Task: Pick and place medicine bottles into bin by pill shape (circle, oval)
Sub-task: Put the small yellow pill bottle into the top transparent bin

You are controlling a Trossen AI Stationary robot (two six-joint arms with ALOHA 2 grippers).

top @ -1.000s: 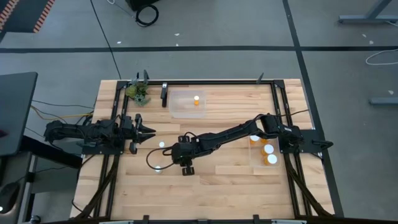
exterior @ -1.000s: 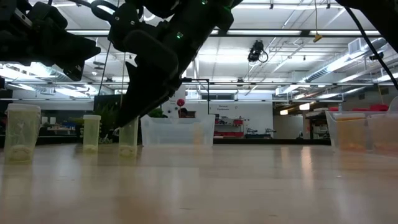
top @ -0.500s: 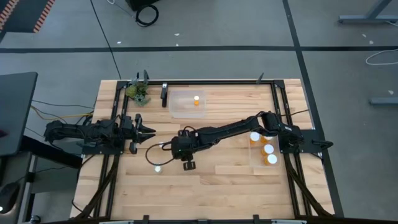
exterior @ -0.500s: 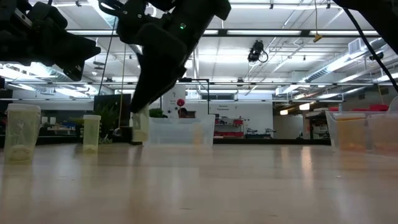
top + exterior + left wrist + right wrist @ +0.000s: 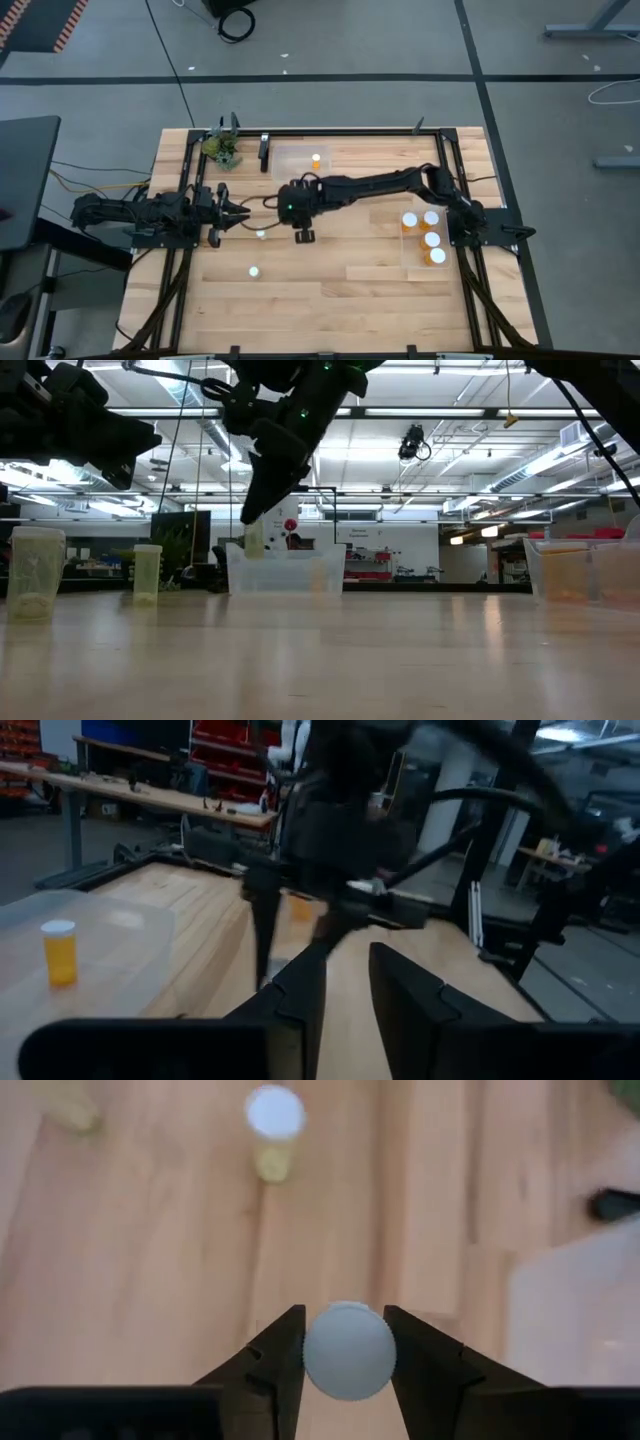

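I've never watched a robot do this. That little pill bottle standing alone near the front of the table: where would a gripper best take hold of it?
Probably from straight above, the fingers closing on opposite sides of the round white cap. The bottle stands upright with bare table around it, so nothing blocks a descent. The right gripper holds its bottle the same way, at the cap. The left gripper waits at the table's left edge.

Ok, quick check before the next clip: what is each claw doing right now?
Left claw: open, empty, parked at the table's left edge.
Right claw: shut on a white-capped medicine bottle, raised above the table near the far bin.
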